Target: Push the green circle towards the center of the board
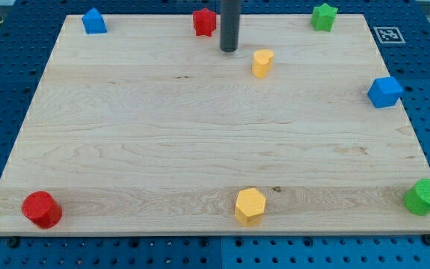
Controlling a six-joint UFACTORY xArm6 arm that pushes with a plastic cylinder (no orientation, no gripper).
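Broadly, the wooden board (200, 134) fills the view, its middle bare and the blocks scattered round its edges. My tip (229, 50) rests near the view's top, between the red block (204, 22), probably a star though its shape is hard to read, and the small yellow block (262, 63). There is no claw on this arm, only the rod, so nothing can be spread or pinched. The green circle (425, 196) sits in the bottom-right corner, well apart from my tip. To push it well, I judge the tip should travel round to the circle's far side, at the corner's outer edge, passing clear of the blue cube (385, 92), then press squarely through its middle along a diagonal up and left, slowly enough that it does not slip sideways.
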